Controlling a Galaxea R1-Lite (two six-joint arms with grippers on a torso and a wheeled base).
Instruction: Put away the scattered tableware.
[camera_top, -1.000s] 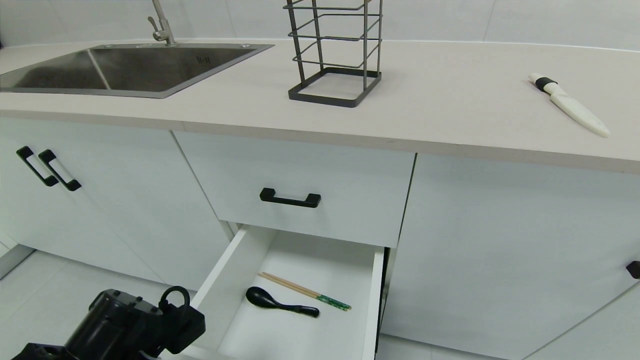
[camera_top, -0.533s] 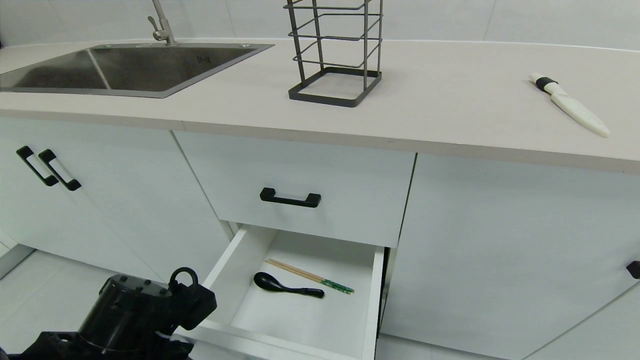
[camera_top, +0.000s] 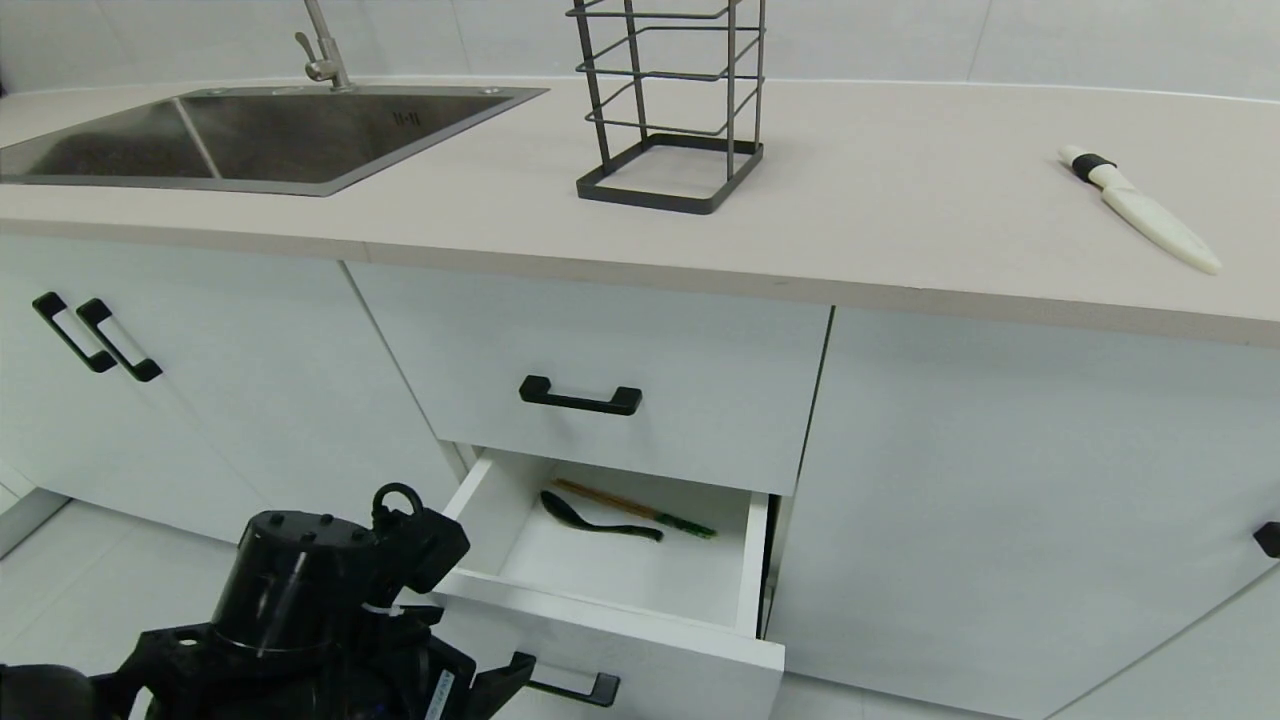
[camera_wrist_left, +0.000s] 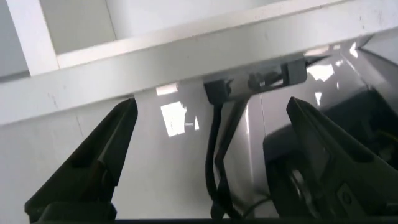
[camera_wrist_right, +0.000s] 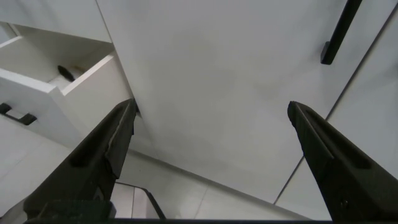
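A black spoon (camera_top: 590, 518) and a pair of wooden chopsticks with green tips (camera_top: 640, 510) lie at the back of the lower white drawer (camera_top: 620, 620), which stands partly open. My left gripper (camera_top: 490, 690) is low at the drawer's front, right beside its black handle (camera_top: 570, 688). It is open, and the handle (camera_wrist_left: 255, 79) lies just beyond my left gripper (camera_wrist_left: 208, 162), nothing held. A white knife with a black band (camera_top: 1140, 208) lies on the counter at the far right. My right gripper (camera_wrist_right: 211, 162) is open and empty, facing the white cabinet door, with the drawer (camera_wrist_right: 56, 87) off to one side.
A dark wire rack (camera_top: 670, 110) stands on the counter's middle, and a steel sink (camera_top: 250, 130) with a tap sits at the back left. The upper drawer is closed, its handle (camera_top: 580, 398) above the open one. Cabinet doors flank both sides.
The lower drawer has slid inward, so less of its inside shows and its front and handle have come into view. My left arm has moved forward with the drawer front.
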